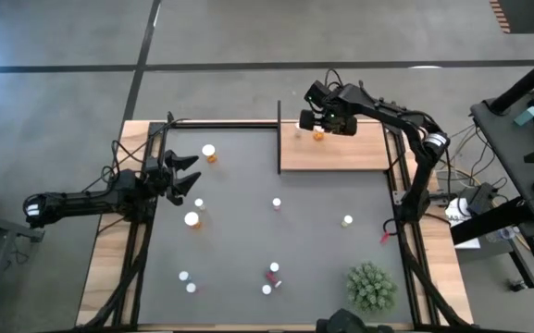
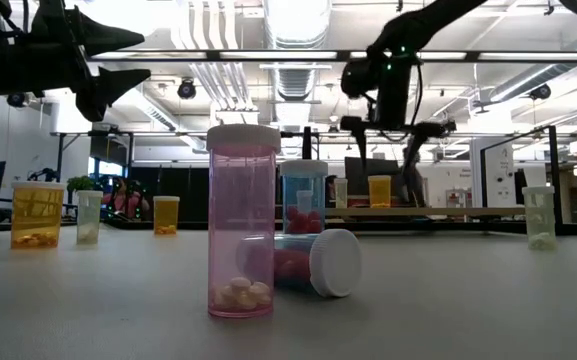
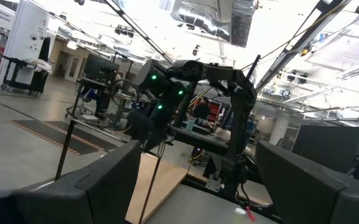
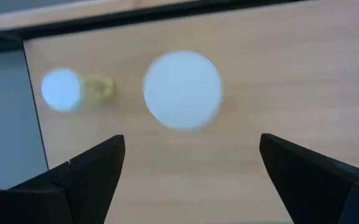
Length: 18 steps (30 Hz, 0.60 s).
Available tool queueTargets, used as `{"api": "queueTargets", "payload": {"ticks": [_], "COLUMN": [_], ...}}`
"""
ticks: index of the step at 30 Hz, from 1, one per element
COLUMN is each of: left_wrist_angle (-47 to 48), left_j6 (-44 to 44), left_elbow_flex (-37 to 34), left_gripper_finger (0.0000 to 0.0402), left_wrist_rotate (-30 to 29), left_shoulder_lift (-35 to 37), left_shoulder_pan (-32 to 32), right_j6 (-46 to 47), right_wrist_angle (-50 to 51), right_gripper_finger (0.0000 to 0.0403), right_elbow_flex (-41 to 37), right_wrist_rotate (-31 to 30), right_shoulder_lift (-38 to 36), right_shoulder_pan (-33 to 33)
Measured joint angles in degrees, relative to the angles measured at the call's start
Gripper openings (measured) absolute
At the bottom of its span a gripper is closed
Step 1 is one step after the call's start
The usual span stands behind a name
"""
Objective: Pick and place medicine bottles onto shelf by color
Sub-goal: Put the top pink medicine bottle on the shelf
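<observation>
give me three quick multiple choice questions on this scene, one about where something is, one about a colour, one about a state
1. Where is the right tool?
A. over the green plant
B. over the shelf
C. beside the left arm

2. What colour is the upright bottle nearest the low camera?
A. pink
B. orange
C. pale green

3. How does the capped bottle just behind that pink one stand?
A. upright
B. on top of another bottle
C. on its side

Answers:
1. B, the high view shows it above the wooden shelf, and its wrist view looks down on two white caps standing on that board.
2. A, its clear pink body with a white cap fills the middle of the low view.
3. C, its white cap faces sideways and its body lies along the mat.
</observation>
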State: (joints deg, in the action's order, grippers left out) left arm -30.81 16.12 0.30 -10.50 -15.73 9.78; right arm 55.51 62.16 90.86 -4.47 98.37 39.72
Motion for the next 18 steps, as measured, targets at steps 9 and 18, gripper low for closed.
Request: {"api": "queueTargets", "payload": {"ticks": [9,18], "left_wrist_angle": [0.0,0.0], "left_j6": [0.0,0.0], "left_elbow_flex": [0.0,0.0], "left_gripper_finger": [0.0302,0.0302], "left_wrist_rotate": [0.0,0.0], "left_shoulder_lift": [0.0,0.0], "left_shoulder_pan": [0.0,0.0], "right_j6": [-0.3,0.0], "right_wrist_angle": [6.4,7.7], "right_gripper_finger": [0.0364,0.0364], "right_elbow_flex": [-0.2,-3.3], "right_wrist_rotate": [0.0,-0.1], "right_shoulder_lift": [-6.9,-10.9], "right_shoulder_pan": [-3.1,-11.4]}}
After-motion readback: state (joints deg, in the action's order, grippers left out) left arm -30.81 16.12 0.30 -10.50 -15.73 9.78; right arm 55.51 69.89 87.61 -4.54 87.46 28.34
